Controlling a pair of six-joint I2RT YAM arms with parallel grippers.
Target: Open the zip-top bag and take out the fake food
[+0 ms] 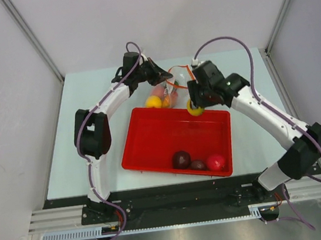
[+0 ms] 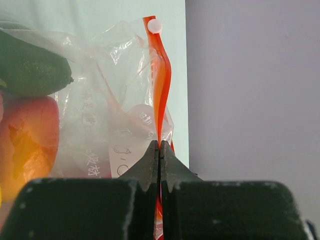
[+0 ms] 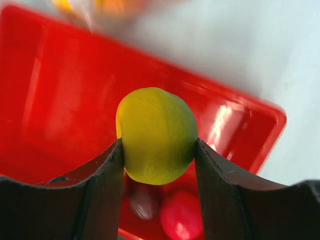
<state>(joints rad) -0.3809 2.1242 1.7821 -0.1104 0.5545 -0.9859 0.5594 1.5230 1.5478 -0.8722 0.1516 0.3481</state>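
Presently partway: three pieces of fake food lie in the red tray, and the right gripper clamps a yellow fruit over the tray's far edge. Several pieces are left inside the zip-top bag, just beyond the tray. The left gripper pinches its orange zip strip tight. Bag clear, crinkled, printed with small lettering.

A red tray is lying on the pale table, sitting slightly toward 6 o'clock from the middle and turned a little clockwise. Grey walls are closing in the table at 9, 12 and 3 o'clock. A metal rail is running along its 6 o'clock edge.
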